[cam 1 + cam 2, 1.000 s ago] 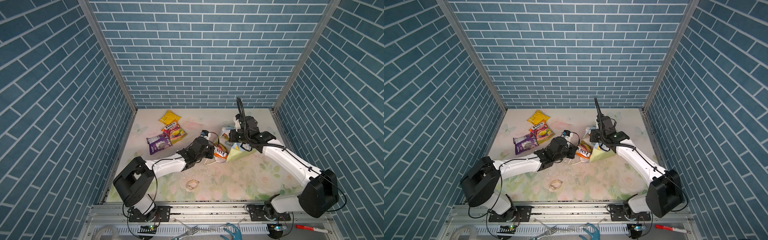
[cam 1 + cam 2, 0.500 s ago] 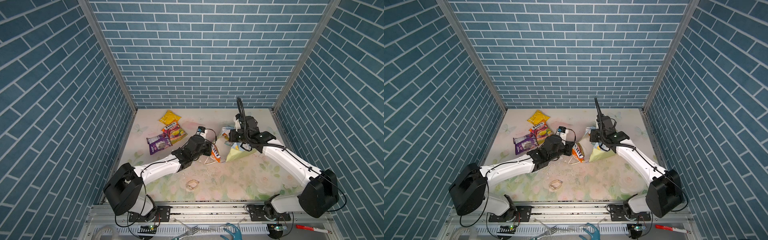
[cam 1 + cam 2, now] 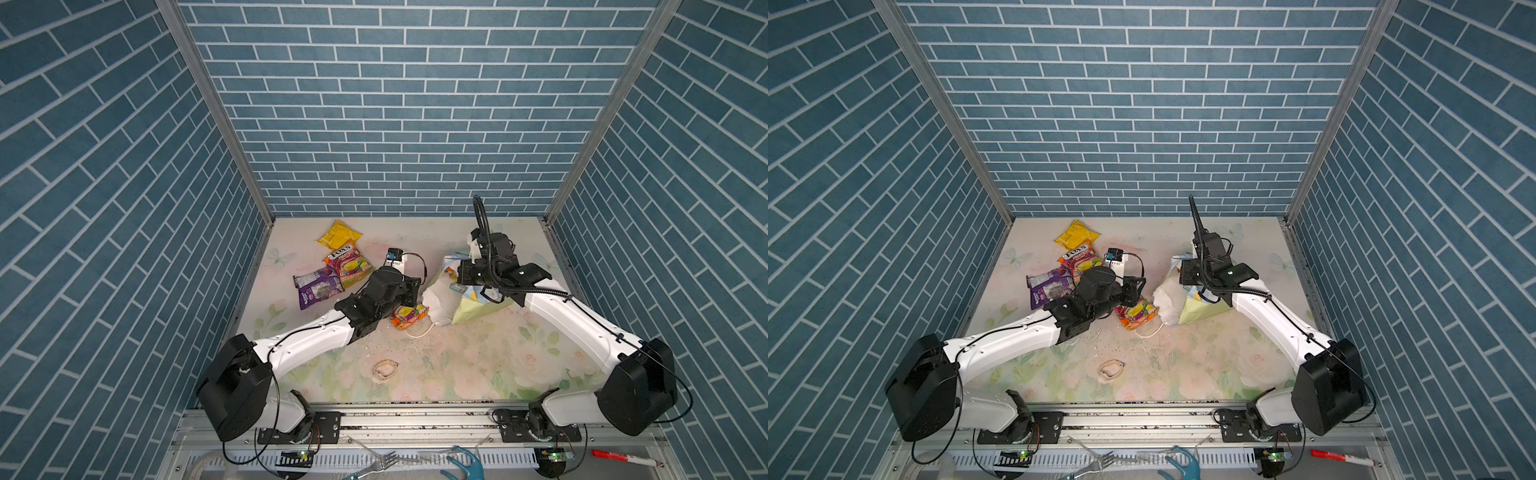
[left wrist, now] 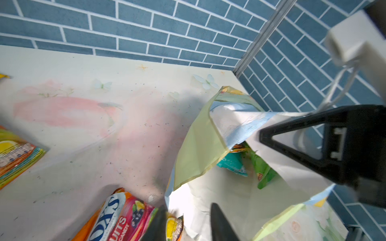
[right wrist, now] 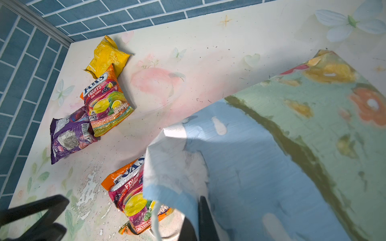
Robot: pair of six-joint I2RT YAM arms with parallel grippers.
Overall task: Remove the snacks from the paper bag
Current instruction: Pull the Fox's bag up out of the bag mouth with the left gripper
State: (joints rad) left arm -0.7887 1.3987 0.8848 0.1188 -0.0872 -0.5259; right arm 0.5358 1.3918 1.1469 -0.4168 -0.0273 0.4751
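Over on the right half of the counter (image 3: 457,374), the paper bag (image 3: 473,309) lies tipped on its side, with its white mouth facing left toward the middle. The right jaws are pinched shut on the bag's upper rim and hold that edge up, so the mouth gapes.

Deep inside the bag, the left wrist view shows a teal packet (image 4: 231,164) and a green packet (image 4: 264,173), with a sliver of orange above them.

Just outside the mouth, against the bag's lower lip, the near FOX'S packet (image 3: 409,316) lies flat on the counter. The left jaws hang well above it, parted, with nothing between them. One fingertip (image 4: 158,223) overlaps the packet's edge in the left wrist view, but does not touch it. A white string handle (image 3: 419,330) loops onto the counter on the near side of that packet.

Farther left, toward the back wall, three more snacks lie in a loose row:
- a yellow packet (image 3: 338,237), the farthest
- the far FOX'S packet (image 3: 348,266), overlapping the yellow one's near corner
- a purple packet (image 3: 318,289), nearest and leftmost, touching the FOX'S one

A small beige loop (image 3: 384,369) lies alone on the near part of the counter.
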